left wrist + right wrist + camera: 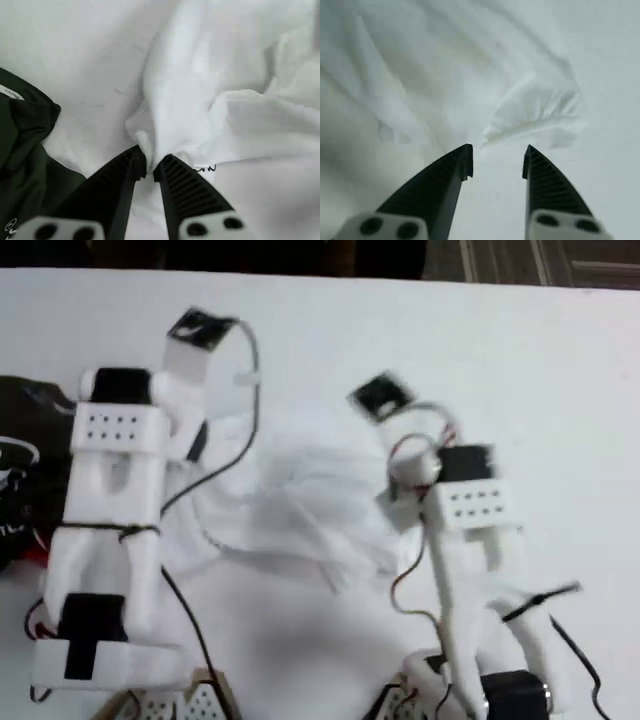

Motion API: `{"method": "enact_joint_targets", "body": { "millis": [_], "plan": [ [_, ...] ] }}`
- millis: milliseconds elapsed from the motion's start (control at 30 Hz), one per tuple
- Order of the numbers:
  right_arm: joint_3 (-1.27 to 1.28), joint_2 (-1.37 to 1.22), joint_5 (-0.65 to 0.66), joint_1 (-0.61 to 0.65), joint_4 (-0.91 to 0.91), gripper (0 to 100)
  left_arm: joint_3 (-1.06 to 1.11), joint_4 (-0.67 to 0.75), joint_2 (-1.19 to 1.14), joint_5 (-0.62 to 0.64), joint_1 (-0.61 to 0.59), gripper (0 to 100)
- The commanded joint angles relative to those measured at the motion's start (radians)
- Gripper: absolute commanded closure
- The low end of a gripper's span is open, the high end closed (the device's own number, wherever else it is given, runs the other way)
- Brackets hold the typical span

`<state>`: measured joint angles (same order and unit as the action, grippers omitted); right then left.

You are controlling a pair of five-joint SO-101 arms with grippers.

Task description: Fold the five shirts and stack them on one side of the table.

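Observation:
A crumpled white shirt [300,490] lies on the white table between the two arms. In the left wrist view my left gripper [150,167] is shut on a pinched fold of the white shirt [210,100], cloth bunched between the black fingertips. In the right wrist view my right gripper [496,161] stands open just above the white shirt [445,75], a puckered edge of cloth [535,112] lying just ahead of the gap. A dark shirt [25,470] lies at the left table edge, and its dark green cloth [25,160] lies beside the left gripper.
The white table [420,330] stretches bare at the back and to the right. Both arms' bases and cables [200,640] crowd the near edge. The dark shirt carries white print and a bit of red [35,555].

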<state>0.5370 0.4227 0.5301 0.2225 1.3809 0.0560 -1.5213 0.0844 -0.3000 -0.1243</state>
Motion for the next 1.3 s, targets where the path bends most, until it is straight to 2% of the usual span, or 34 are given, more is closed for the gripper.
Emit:
{"method": "enact_joint_targets", "body": {
  "millis": [0, 133, 333, 433, 567, 667, 767, 867, 1100, 1267],
  "plan": [
    [0.098, -0.002, 0.020, 0.074, -0.111, 83.2, 0.114, 0.140, 0.035, -0.006, -0.074, 97],
    [0.183, -0.015, -0.046, 0.114, -0.262, 83.9, 0.202, 0.213, 0.035, -0.008, -0.117, 97],
    [0.110, -0.189, -0.184, 0.101, -0.329, 79.2, 0.231, 0.224, 0.043, -0.008, -0.167, 97],
    [0.018, -0.283, -0.235, 0.067, -0.311, 79.3, 0.222, 0.203, 0.044, -0.008, -0.221, 97],
    [-0.104, -0.371, -0.235, 0.048, -0.252, 80.3, 0.228, 0.196, 0.044, -0.018, -0.275, 97],
    [-0.242, -0.374, -0.241, -0.038, -0.213, 80.2, 0.231, 0.196, 0.041, -0.075, -0.284, 97],
    [-0.359, -0.390, -0.242, -0.131, -0.196, 80.2, 0.229, 0.203, 0.037, -0.086, -0.279, 97],
    [-0.402, -0.441, -0.235, -0.174, -0.177, 80.2, 0.222, 0.204, 0.043, -0.084, -0.278, 97],
    [-0.456, -0.608, -0.235, -0.139, -0.147, 80.1, 0.229, 0.201, 0.043, -0.084, -0.252, 97],
    [-0.562, -0.673, -0.233, -0.087, -0.039, 80.1, 0.223, 0.203, 0.043, -0.087, -0.252, 97]
  ]
}}
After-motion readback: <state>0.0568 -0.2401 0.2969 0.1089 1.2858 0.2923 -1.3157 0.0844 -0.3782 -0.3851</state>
